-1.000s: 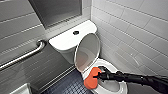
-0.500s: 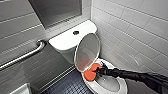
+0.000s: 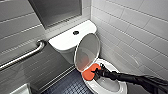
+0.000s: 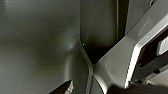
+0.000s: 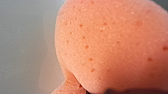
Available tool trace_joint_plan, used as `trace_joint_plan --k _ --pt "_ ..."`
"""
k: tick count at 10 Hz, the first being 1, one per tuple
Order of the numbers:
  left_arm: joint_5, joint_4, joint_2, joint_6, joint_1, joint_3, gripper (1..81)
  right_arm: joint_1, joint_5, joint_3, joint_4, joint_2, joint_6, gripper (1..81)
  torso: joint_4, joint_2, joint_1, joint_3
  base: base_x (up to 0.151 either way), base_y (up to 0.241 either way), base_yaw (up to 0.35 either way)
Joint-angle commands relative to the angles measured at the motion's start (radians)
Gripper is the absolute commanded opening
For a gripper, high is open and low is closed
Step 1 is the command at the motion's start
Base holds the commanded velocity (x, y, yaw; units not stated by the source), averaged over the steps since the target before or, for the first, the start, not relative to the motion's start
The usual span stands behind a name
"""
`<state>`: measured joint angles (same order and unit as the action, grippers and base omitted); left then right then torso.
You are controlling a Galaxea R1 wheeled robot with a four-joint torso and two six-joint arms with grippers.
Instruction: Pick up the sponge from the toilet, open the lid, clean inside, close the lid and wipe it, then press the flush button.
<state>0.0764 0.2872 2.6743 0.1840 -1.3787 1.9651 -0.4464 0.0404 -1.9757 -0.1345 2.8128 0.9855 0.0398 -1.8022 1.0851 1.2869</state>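
Right gripper (image 3: 97, 72) clenched on the sponge (image 3: 89, 74), which is bright orange, rounded and pitted with fine pores. The sponge lies over the rim of the white toilet (image 3: 120, 88), just beside the lower edge of the raised lid (image 3: 87, 51).

the right gripper (image 3: 96, 73) held the sponge (image 3: 89, 73) at the toilet (image 3: 117, 86) rim, lower centre, below the raised lid (image 3: 87, 52).

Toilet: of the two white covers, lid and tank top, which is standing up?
The oval lid, raised on edge over the bowl; the tank top lies flat, with the dark flush button in it.
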Motion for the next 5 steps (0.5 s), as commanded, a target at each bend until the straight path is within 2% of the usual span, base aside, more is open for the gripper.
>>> trace_joint_plan --k 1,3,5 --pt "0.077 -0.003 -0.01 -0.003 -0.017 -0.022 81.1 0.019 0.098 0.124 -0.034 0.0 0.004 1.0 0.0 0.0 0.0 0.0 0.0 0.0 0.0" --pt "0.077 0.001 -0.006 -0.005 -0.017 -0.026 81.1 -0.015 0.138 0.262 -0.053 -0.104 0.005 1.0 0.0 0.0 0.0 0.0 0.0 0.0 0.0" --pt "0.077 0.001 0.001 -0.005 -0.017 -0.028 81.1 -0.039 0.141 0.301 -0.054 -0.155 0.004 1.0 0.0 0.0 0.0 0.0 0.0 0.0 0.0"
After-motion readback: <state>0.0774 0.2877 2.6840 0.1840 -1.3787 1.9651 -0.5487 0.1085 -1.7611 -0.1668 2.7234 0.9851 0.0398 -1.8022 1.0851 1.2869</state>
